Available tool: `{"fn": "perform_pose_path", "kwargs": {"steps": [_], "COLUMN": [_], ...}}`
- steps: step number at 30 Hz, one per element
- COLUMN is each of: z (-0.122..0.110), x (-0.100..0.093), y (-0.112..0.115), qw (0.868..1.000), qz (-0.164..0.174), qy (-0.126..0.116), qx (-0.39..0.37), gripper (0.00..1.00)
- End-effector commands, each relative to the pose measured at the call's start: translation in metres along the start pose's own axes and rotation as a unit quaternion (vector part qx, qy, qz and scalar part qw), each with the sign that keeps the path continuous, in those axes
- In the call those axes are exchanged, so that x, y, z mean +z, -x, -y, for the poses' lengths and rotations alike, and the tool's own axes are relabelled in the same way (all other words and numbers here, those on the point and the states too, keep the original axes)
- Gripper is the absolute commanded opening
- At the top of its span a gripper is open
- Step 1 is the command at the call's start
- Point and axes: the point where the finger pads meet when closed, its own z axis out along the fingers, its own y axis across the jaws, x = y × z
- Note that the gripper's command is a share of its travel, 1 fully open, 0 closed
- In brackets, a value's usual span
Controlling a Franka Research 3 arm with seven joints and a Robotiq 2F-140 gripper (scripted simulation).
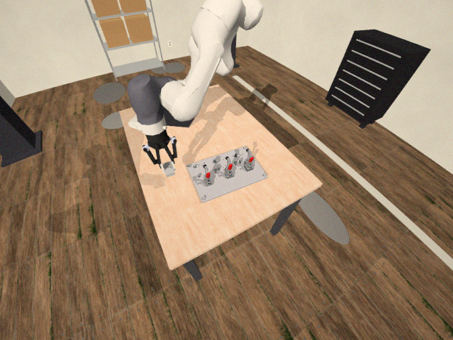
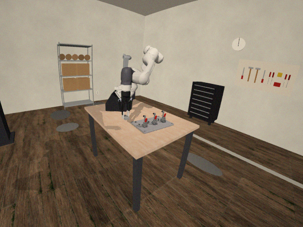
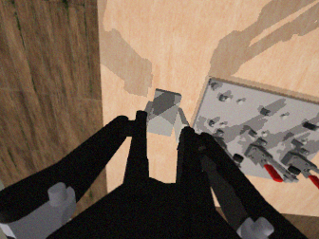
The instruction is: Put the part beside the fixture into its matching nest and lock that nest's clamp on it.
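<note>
Pale walls and a dark wood floor w/ a blk drawer cabinet (image 1: 373,73) (image 2: 206,102) surrounded the worktop (image 1: 219,227) (image 2: 151,144) (image 3: 142,28). The pincer (image 1: 168,166) (image 2: 126,116) (image 3: 163,112) pointed down, pinching the grey block (image 1: 168,171) (image 2: 126,118) (image 3: 161,124) beside the fixture plate (image 1: 219,188) (image 2: 151,128) (image 3: 247,95), outside all nests; couldn't tell if it was touching wood. On the plate, 3 red-handled clamps (image 1: 229,167) (image 2: 155,117) (image 3: 272,173) stood in a row, approx. evenly spaced.

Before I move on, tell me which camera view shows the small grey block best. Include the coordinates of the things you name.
The wrist view: it shows the small grey rectangular block (image 1: 168,169) (image 2: 126,117) (image 3: 163,114) largest, with its broad face between the fingertips. The top view shows it small below the fingers; the exterior view, a tiny piece beneath them.
</note>
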Motion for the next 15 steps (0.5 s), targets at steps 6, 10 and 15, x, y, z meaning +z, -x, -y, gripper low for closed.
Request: {"fn": "perform_pose_path", "kwargs": {"steps": [6,10,15], "z": [0.002,-0.001,-0.013], "x": [-0.002,-0.002,-0.002], "y": [0.001,0.001,0.001], "qw": [1.0,1.0,1.0], "qz": [0.003,0.003,0.003], "qy": [-0.003,-0.003,-0.003], "qx": [-0.003,-0.003,-0.003], "gripper": [0.0,0.0,0.0]}}
